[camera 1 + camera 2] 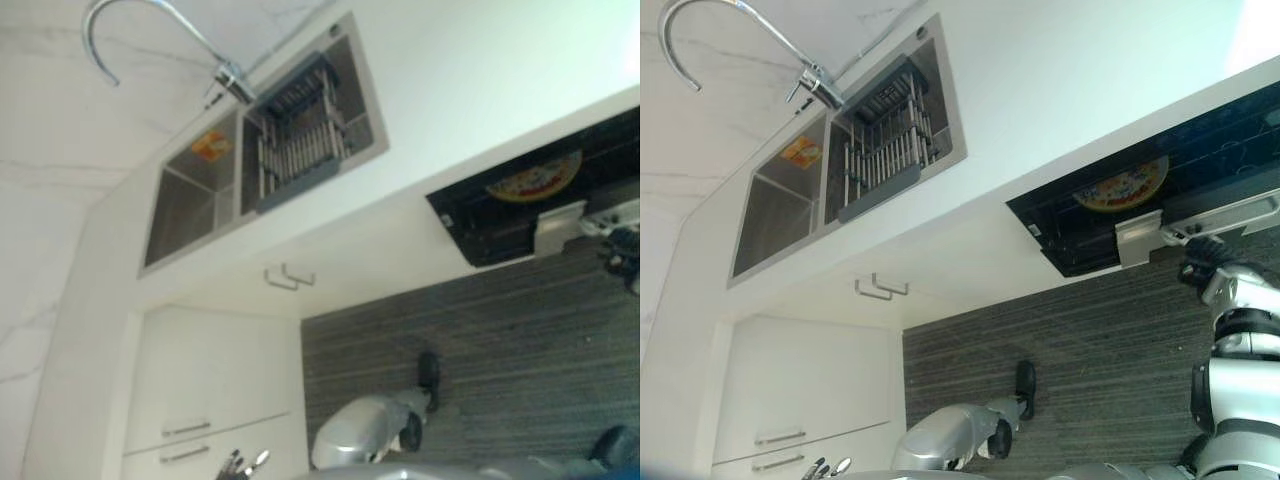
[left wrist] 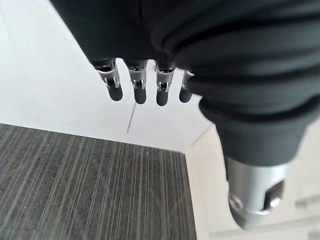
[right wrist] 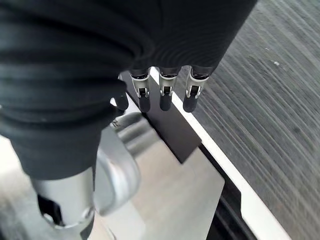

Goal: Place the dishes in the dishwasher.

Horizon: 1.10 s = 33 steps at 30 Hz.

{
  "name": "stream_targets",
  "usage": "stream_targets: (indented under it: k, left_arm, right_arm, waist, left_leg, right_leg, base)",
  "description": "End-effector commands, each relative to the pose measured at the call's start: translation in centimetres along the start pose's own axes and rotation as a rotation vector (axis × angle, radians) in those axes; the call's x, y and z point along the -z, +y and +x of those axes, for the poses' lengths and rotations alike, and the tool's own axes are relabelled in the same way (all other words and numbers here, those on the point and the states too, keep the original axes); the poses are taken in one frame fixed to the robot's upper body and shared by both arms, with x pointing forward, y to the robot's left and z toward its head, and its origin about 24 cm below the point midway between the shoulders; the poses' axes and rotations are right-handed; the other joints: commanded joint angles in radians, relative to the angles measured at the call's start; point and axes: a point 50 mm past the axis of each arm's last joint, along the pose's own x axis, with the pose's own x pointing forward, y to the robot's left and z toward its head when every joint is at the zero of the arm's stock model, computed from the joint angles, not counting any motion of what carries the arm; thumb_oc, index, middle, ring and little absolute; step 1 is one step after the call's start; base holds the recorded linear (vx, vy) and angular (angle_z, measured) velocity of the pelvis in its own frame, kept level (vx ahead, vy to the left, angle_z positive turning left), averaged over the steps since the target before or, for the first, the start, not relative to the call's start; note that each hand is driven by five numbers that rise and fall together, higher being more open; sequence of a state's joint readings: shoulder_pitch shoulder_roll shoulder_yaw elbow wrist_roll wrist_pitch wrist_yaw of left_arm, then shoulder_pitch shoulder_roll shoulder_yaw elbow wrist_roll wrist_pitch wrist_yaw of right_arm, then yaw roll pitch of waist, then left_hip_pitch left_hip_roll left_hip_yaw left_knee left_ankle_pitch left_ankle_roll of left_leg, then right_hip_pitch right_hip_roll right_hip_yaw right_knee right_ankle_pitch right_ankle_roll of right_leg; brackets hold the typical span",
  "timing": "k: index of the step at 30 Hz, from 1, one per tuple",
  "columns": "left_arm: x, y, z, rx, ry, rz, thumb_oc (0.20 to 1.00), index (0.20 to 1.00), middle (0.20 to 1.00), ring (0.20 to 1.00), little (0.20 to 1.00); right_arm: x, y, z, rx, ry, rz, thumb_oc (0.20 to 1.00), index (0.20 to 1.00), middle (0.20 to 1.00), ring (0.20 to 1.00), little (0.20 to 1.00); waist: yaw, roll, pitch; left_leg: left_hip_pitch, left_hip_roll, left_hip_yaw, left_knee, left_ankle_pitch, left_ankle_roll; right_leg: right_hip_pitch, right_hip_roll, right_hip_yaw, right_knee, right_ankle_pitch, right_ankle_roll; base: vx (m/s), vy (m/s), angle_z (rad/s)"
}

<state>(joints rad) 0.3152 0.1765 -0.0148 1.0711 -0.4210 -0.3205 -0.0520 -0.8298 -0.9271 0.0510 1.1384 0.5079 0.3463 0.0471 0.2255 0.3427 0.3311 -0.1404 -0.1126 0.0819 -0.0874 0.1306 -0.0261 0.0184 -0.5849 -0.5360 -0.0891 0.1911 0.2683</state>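
Dishwasher [image 1: 1140, 215], right: colourful plate [image 1: 1123, 187] loaded; door handle [image 1: 1138, 240] met by relaxed right hand [image 1: 1202, 255]. Closing judged next. Left hand [image 2: 135, 82] relaxed, idle.

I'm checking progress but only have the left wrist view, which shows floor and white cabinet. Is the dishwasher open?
Observer: Yes. The dishwasher stands open under the counter on the robot's right.
Operator: Is anything loaded?
Observer: One colourful plate lies inside it.
Operator: Where's the right robot hand?
Observer: The right robot hand is at the dishwasher's silver front panel, with its fingers straight.
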Motion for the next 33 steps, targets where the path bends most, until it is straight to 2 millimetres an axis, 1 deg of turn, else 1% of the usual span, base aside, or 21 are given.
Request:
stream_targets:
  k: [1,4,6,7,9,10,13,14,15,16,18,19,21,22,23,26,27,28,29,31,33]
  left_arm:
    - [-2.9,2.8,0.6,-0.03,-0.067,0.075,1.0,1.0,1.0,1.0,1.0]
    - [-3.2,3.6,0.5,-0.036,-0.064,0.094,1.0,1.0,1.0,1.0,1.0]
    - [-3.3,4.0,0.5,-0.039,-0.061,0.105,1.0,1.0,1.0,1.0,1.0]
    - [-3.5,4.3,0.5,-0.04,-0.065,0.116,1.0,1.0,1.0,1.0,1.0]
    - [-3.8,4.5,0.4,-0.037,-0.067,0.13,1.0,1.0,1.0,1.0,1.0]
    - [-3.8,4.6,0.4,-0.032,-0.068,0.137,1.0,1.0,1.0,1.0,1.0]
    - [-4.1,4.5,0.3,-0.014,-0.079,0.149,1.0,1.0,1.0,1.0,1.0]
    - [-4.8,4.5,0.4,-0.002,-0.104,0.151,1.0,1.0,1.0,1.0,1.0]
    - [-5.0,4.6,0.3,0.0,-0.115,0.148,1.0,1.0,1.0,1.0,1.0]
    - [-5.5,4.7,0.3,0.007,-0.137,0.138,1.0,1.0,1.0,1.0,1.0]
    - [-6.0,5.0,0.1,0.015,-0.164,0.135,1.0,1.0,1.0,1.0,1.0]
    - [-6.4,5.0,0.0,0.016,-0.189,0.122,1.0,1.0,1.0,1.0,1.0]
    - [-7.2,5.3,0.0,0.002,-0.226,0.102,1.0,1.0,1.0,1.0,1.0]
    - [-7.6,5.3,0.1,-0.009,-0.242,0.092,1.0,1.0,1.0,1.0,1.0]
    - [-8.2,5.3,0.1,-0.03,-0.266,0.067,1.0,1.0,1.0,1.0,1.0]
    - [-8.4,5.3,0.1,-0.062,-0.299,0.016,1.0,1.0,1.0,1.0,1.0]
    - [-8.4,5.3,0.1,-0.062,-0.299,0.016,1.0,1.0,1.0,1.0,1.0]
    - [-8.8,4.7,0.1,-0.076,-0.357,-0.029,1.0,1.0,1.0,1.0,1.0]
    - [-8.9,4.4,0.1,-0.074,-0.373,-0.047,1.0,1.0,1.0,1.0,1.0]
    - [-9.7,3.6,0.1,-0.047,-0.422,-0.064,1.0,1.0,1.0,1.0,1.0]
    - [-10.3,2.7,0.1,0.036,-0.438,-0.031,1.0,1.0,1.0,1.0,1.0]
  right_arm:
    - [-13.5,0.1,-4.0,-0.007,-0.472,-0.005,1.0,1.0,1.0,1.0,1.0]
    - [-17.1,-0.8,-6.0,0.049,-0.564,-0.004,1.0,1.0,1.0,1.0,1.0]
    - [-18.4,-1.2,-6.8,0.087,-0.593,-0.005,1.0,1.0,1.0,1.0,1.0]
    - [-19.3,-1.8,-7.5,0.126,-0.617,-0.022,1.0,1.0,1.0,1.0,1.0]
    - [-20.2,-2.3,-8.2,0.146,-0.643,-0.027,1.0,1.0,1.0,1.0,1.0]
    - [-20.6,-2.5,-8.6,0.146,-0.664,-0.021,1.0,1.0,1.0,1.0,1.0]
    - [-21.1,-2.5,-8.9,0.119,-0.687,-0.038,1.0,1.0,1.0,1.0,1.0]
    - [-20.1,-1.9,-8.1,0.083,-0.647,-0.156,1.0,1.0,1.0,1.0,1.0]
    - [-19.5,-1.8,-7.7,0.062,-0.63,-0.163,1.0,1.0,1.0,1.0,1.0]
    - [-18.2,-1.6,-6.9,0.043,-0.602,-0.19,1.0,1.0,1.0,1.0,1.0]
    - [-15.7,-1.4,-5.6,0.026,-0.547,-0.252,1.0,1.0,1.0,1.0,1.0]
    - [-13.3,0.4,-4.5,-0.064,-0.499,-0.29,1.0,1.0,1.0,1.0,1.0]
    - [-9.2,2.5,-3.4,-0.123,-0.464,-0.369,1.0,1.0,1.0,1.0,1.0]
    - [-7.6,3.3,-3.3,-0.116,-0.457,-0.377,1.0,1.0,1.0,1.0,1.0]
    - [-4.7,4.4,-3.2,-0.118,-0.471,-0.392,1.0,1.0,1.0,1.0,1.0]
    - [-0.8,6.8,-4.4,-0.111,-0.528,-0.388,1.0,1.0,1.0,1.0,1.0]
    - [-0.8,6.8,-4.4,-0.111,-0.528,-0.388,1.0,1.0,1.0,1.0,1.0]
    - [3.4,8.7,-6.6,-0.088,-0.596,-0.341,1.0,1.0,1.0,1.0,1.0]
    - [4.4,9.1,-7.2,-0.08,-0.614,-0.346,1.0,1.0,1.0,1.0,1.0]
    - [7.8,9.6,-8.1,-0.091,-0.585,-0.322,1.0,1.0,1.0,1.0,1.0]
    - [11.5,10.0,-8.1,-0.162,-0.458,-0.283,1.0,1.0,1.0,1.0,1.0]
  waist:
    - [0.09,0.038,-0.036]
    - [0.116,0.031,-0.037]
    - [0.129,0.017,-0.044]
    - [0.139,0.017,-0.043]
    - [0.148,0.009,-0.044]
    - [0.152,-0.001,-0.048]
    - [0.158,-0.014,-0.048]
    - [0.164,-0.032,-0.042]
    - [0.166,-0.039,-0.038]
    - [0.166,-0.045,-0.025]
    - [0.164,-0.069,-0.013]
    - [0.155,-0.089,0.002]
    - [0.136,-0.124,0.022]
    - [0.124,-0.139,0.03]
    - [0.102,-0.166,0.041]
    - [0.058,-0.213,0.053]
    - [0.058,-0.213,0.053]
    - [0.012,-0.264,0.05]
    - [0.0,-0.276,0.042]
    - [-0.028,-0.32,0.001]
    - [-0.039,-0.352,-0.035]
  left_leg:
    - [-0.023,0.061,-0.027,0.0,-0.054,-0.097]
    - [-0.039,0.053,-0.053,0.0,-0.045,-0.092]
    - [-0.031,0.047,-0.071,0.0,-0.063,-0.097]
    - [-0.04,0.045,-0.074,0.0,-0.042,-0.088]
    - [-0.039,0.044,-0.083,0.0,-0.04,-0.086]
    - [-0.029,0.043,-0.092,0.0,-0.06,-0.094]
    - [-0.029,0.045,-0.097,0.0,-0.06,-0.092]
    - [-0.028,0.053,-0.098,0.002,-0.063,-0.093]
    - [-0.027,0.057,-0.099,0.003,-0.064,-0.094]
    - [-0.038,0.061,-0.095,0.008,-0.045,-0.088]
    - [-0.039,0.071,-0.095,0.013,-0.047,-0.087]
    - [-0.041,0.082,-0.087,0.016,-0.046,-0.086]
    - [-0.038,0.101,-0.069,0.02,-0.048,-0.084]
    - [-0.036,0.11,-0.063,0.023,-0.052,-0.083]
    - [-0.03,0.118,-0.053,0.025,-0.057,-0.079]
    - [-0.019,0.135,-0.029,0.025,-0.07,-0.072]
    - [-0.019,0.135,-0.029,0.025,-0.07,-0.072]
    - [0.007,0.151,-0.003,0.025,-0.094,-0.059]
    - [0.017,0.155,0.005,0.024,-0.103,-0.056]
    - [0.048,0.156,0.032,0.024,-0.124,-0.043]
    - [0.087,0.157,0.044,0.024,-0.15,-0.031]
  right_leg:
    - [-0.118,-0.006,0.108,0.21,-0.137,-0.021]
    - [-0.116,-0.002,0.094,0.215,-0.137,-0.02]
    - [-0.102,0.0,0.1,0.218,-0.164,-0.012]
    - [-0.107,0.0,0.085,0.223,-0.14,-0.02]
    - [-0.102,0.001,0.081,0.224,-0.137,-0.018]
    - [-0.088,0.003,0.091,0.224,-0.163,-0.01]
    - [-0.082,0.007,0.086,0.219,-0.154,-0.008]
    - [-0.071,0.015,0.077,0.215,-0.154,-0.007]
    - [-0.066,0.017,0.071,0.214,-0.152,-0.007]
    - [-0.07,0.019,0.056,0.211,-0.121,-0.013]
    - [-0.063,0.026,0.052,0.205,-0.112,-0.013]
    - [-0.057,0.036,0.049,0.198,-0.106,-0.014]
    - [-0.053,0.045,0.05,0.192,-0.094,-0.013]
    - [-0.053,0.049,0.053,0.192,-0.091,-0.013]
    - [-0.047,0.06,0.062,0.182,-0.082,-0.014]
    - [-0.044,0.079,0.08,0.166,-0.066,-0.014]
    - [-0.044,0.079,0.08,0.166,-0.066,-0.014]
    - [-0.039,0.099,0.107,0.15,-0.04,-0.013]
    - [-0.037,0.103,0.111,0.149,-0.034,-0.012]
    - [-0.029,0.11,0.124,0.148,0.004,-0.007]
    - [-0.015,0.124,0.132,0.171,0.019,-0.007]
  base:
    - [0.09,0.007,0.28]
    - [0.12,-0.009,0.29]
    - [0.13,-0.009,0.24]
    - [0.01,0.033,0.17]
    - [0.07,-0.018,0.15]
    - [0.14,-0.053,0.18]
    - [0.05,-0.058,0.11]
    - [0.0,-0.099,-0.05]
    - [-0.11,-0.103,-0.09]
    - [-0.12,-0.097,-0.06]
    - [-0.1,-0.138,0.02]
    - [-0.08,-0.164,0.0]
    - [-0.08,-0.16,-0.1]
    - [-0.07,-0.168,-0.16]
    - [-0.06,-0.146,-0.15]
    - [-0.04,-0.088,-0.26]
    - [-0.09,-0.066,-0.35]
    - [-0.07,-0.033,-0.15]
    - [-0.06,-0.021,-0.3]
    - [0.04,0.053,-0.57]
    - [0.1,0.082,-0.35]
